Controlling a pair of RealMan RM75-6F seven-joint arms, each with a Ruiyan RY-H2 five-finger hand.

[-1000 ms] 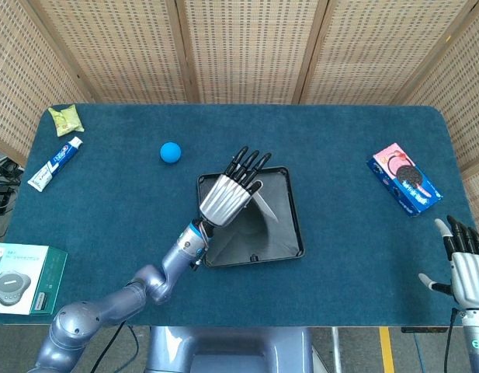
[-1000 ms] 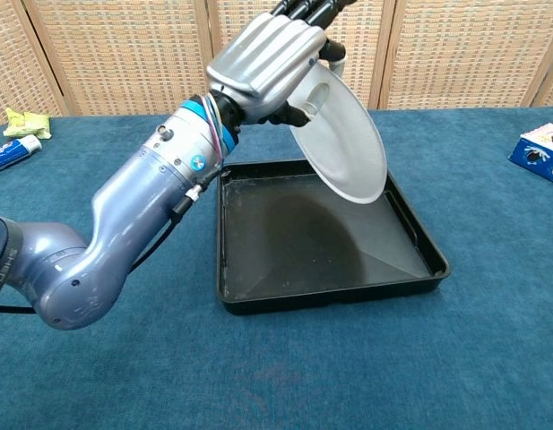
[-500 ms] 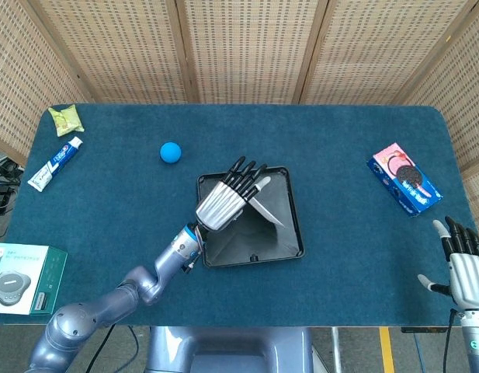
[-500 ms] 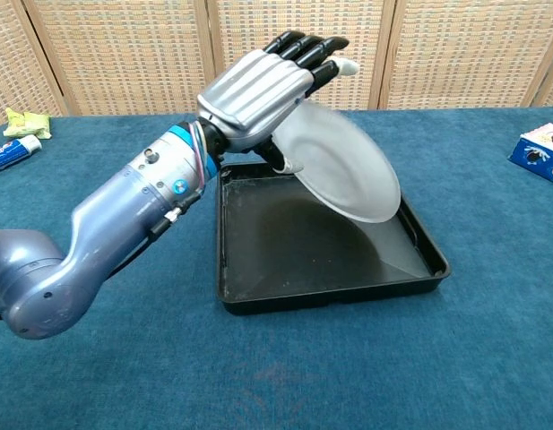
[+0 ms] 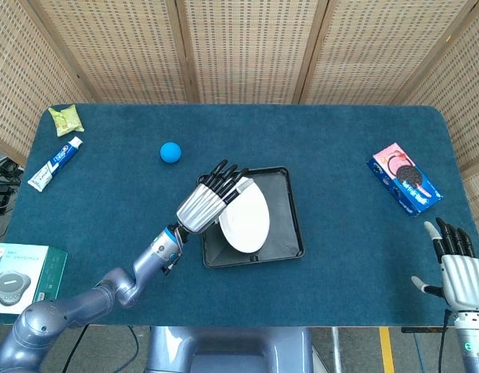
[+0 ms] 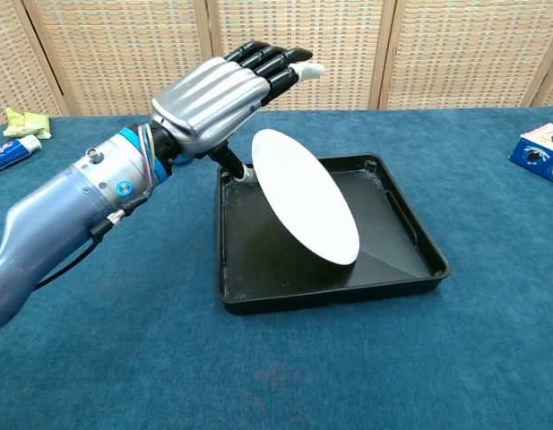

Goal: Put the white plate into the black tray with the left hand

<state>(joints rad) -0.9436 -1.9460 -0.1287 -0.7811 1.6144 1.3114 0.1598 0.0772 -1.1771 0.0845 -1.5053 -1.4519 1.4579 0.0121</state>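
Observation:
The white plate (image 5: 245,217) (image 6: 303,197) stands tilted inside the black tray (image 5: 293,225) (image 6: 410,242), its lower edge down near the tray floor and its upper edge by my left hand's thumb. My left hand (image 5: 204,203) (image 6: 213,90) hovers over the tray's left rim with its fingers stretched out straight above the plate and no grip on it; whether the thumb still touches the plate's edge is unclear. My right hand (image 5: 454,264) hangs off the table's front right corner, fingers spread and empty.
A blue ball (image 5: 171,151) lies behind the tray to the left. A cookie pack (image 5: 404,176) (image 6: 540,152) sits at the right. A toothpaste tube (image 5: 55,163) (image 6: 12,150) and green packet (image 5: 66,118) lie far left, a box (image 5: 18,278) at front left.
The left hand has drawn back to the left and lowered, its fingers opening off the plate. The plate has tipped from near upright to a flatter lean inside the tray.

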